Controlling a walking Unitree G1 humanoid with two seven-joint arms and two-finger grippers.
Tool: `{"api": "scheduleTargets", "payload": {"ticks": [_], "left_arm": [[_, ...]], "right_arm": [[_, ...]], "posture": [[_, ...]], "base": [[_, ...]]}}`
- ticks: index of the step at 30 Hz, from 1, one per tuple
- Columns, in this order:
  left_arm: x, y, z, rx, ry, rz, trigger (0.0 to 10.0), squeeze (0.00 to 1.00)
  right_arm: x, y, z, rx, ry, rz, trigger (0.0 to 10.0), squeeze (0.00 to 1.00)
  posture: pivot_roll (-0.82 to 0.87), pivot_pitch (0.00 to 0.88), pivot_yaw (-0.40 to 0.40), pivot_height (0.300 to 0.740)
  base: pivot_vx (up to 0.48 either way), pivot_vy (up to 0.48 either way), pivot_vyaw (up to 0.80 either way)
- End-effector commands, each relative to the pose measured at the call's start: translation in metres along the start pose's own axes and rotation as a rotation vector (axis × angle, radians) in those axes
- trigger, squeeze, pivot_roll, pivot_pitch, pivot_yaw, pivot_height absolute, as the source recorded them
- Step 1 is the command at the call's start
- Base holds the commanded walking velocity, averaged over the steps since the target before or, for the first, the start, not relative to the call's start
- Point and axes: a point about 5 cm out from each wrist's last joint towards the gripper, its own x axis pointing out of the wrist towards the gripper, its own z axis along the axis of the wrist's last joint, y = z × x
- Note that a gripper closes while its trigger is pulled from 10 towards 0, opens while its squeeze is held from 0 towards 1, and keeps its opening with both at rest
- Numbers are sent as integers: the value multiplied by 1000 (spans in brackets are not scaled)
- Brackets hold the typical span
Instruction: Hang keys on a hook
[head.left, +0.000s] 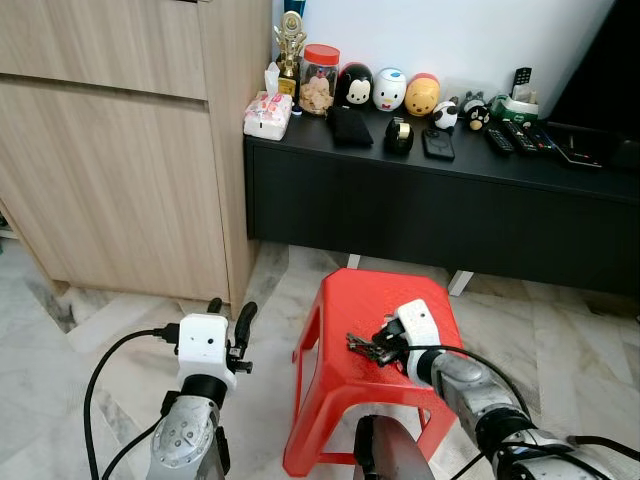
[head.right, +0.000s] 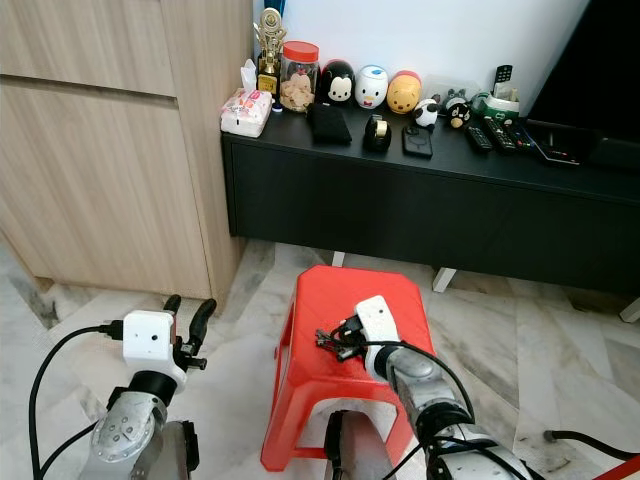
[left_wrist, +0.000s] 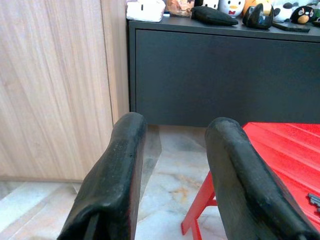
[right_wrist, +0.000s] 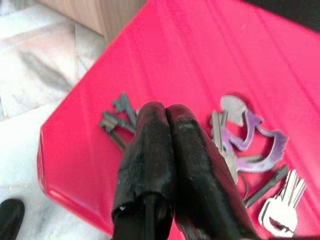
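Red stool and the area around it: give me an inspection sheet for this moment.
Surface: red plastic stool on a marbled tile floor.
Job's things: bunch of metal keys lying on the stool top; no hook seen.
Clutter: none seen on the floor beside the stool.
Grippers: right gripper at the keys, fingers pressed together; left gripper open, beside the stool.
Cables: black cable looping off the left wrist.
Surroundings: black low cabinet carrying toy figures, a jar and remotes; wooden cupboard.
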Motion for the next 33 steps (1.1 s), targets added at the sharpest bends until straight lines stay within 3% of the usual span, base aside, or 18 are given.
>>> {"api": "scheduleTargets", "payload": {"ticks": [1, 3, 4, 5, 6, 7, 8, 9, 26, 27, 28, 33], "left_arm": [[2, -3, 0, -1, -7, -5, 10000, 0], [4, -3, 0, -1, -8, -5, 10000, 0], [5, -2, 0, -1, -9, -5, 10000, 0], [5, -2, 0, -1, -10, -6, 10000, 0], [6, -2, 0, -1, -10, -6, 10000, 0], [6, -2, 0, 0, -11, -7, 10000, 0], [6, -2, 0, 0, -12, -8, 10000, 0], [6, -3, 1, 0, -13, -10, 10000, 0], [4, -5, 17, 19, -48, -64, 10000, 0], [4, -6, 18, 19, -50, -70, 10000, 0], [3, -7, 20, 22, -53, -77, 10000, 0], [-1, -11, 25, 26, -53, -101, 10000, 0]], "right_arm": [[-4, -10, 8, 4, -41, -24, 0, 0], [-4, -10, 8, 6, -45, -24, 0, 0], [-6, -11, 4, 2, -31, -27, 1098, 0], [-6, -12, 2, -3, -24, -32, 3451, 0], [-6, -12, 1, -6, -19, -35, 3451, 0], [-7, -12, -1, -3, -12, -39, 10000, 0], [-7, -12, -4, 2, -2, -41, 10000, 239], [-7, -12, -6, 6, 9, -43, 10000, 1000], [7, 4, 13, 31, -29, -75, 10000, 1000], [8, 5, 14, 36, -34, -76, 10000, 816], [9, 7, 14, 40, -33, -77, 10000, 0], [12, 14, 10, 59, 4, -77, 10000, 0]], "posture": [[62, 0, -187, 550], [61, 0, -186, 550], [56, 0, -184, 550], [56, 0, -184, 550], [56, 0, -184, 550], [56, 0, -183, 550], [56, 0, -182, 550], [55, 0, -182, 550], [87, 32, -171, 550], [86, 35, -171, 550], [88, 39, -168, 550], [93, 70, -164, 550]], "base": [[0, 0, 0], [0, 0, 0], [0, 0, 0], [0, 0, 0], [0, 0, 0], [0, 0, 0], [0, 0, 0], [0, 0, 0], [0, 0, 0], [0, 0, 0], [0, 0, 0], [0, 0, 0]]}}
